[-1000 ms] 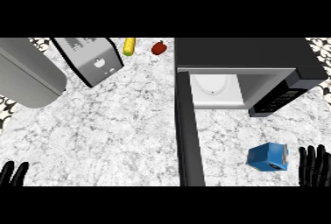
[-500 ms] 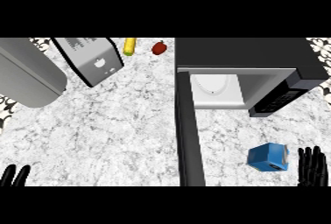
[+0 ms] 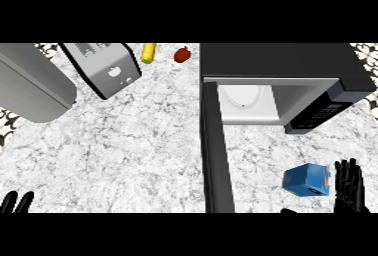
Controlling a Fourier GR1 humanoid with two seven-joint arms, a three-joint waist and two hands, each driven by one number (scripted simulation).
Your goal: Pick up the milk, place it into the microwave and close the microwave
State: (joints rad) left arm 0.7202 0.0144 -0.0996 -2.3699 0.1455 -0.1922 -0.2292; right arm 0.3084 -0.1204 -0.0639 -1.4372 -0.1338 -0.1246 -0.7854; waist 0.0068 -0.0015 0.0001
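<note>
Item: milk (image 3: 306, 180), a small blue carton standing on the marble counter (image 3: 140, 150), near the lower right of the head view, just right of the open microwave door (image 3: 215, 150) and in front of the microwave (image 3: 284, 75). Handling, as judged: a boxy carton with flat, stiff faces, probably light to middling in weight, liable to dent if squeezed hard and to slip on smooth sides; best taken across two opposite flat faces around mid-height, fingers on one side and thumb on the other, kept upright. Right hand (image 3: 348, 186): just beside the carton on its right, not touching, fingers straight and spread, pointing up, holding nothing. Left hand (image 3: 16, 202): at the lower left edge, only straight fingertips showing, resting, well apart from the carton. Container: the microwave, dark-cased, door swung fully out toward the viewer; its pale cavity (image 3: 251, 102) shows a round white turntable and nothing else that can be made out, so there appears to be room for the carton. Other items at the far edge of the counter: a toaster (image 3: 103, 70), a large grey appliance (image 3: 29, 85) at left, a yellow item (image 3: 148, 53) and a small red item (image 3: 181, 54), neither identifiable with certainty. Task status, as judged: carton not yet grasped, door not yet closed.
</note>
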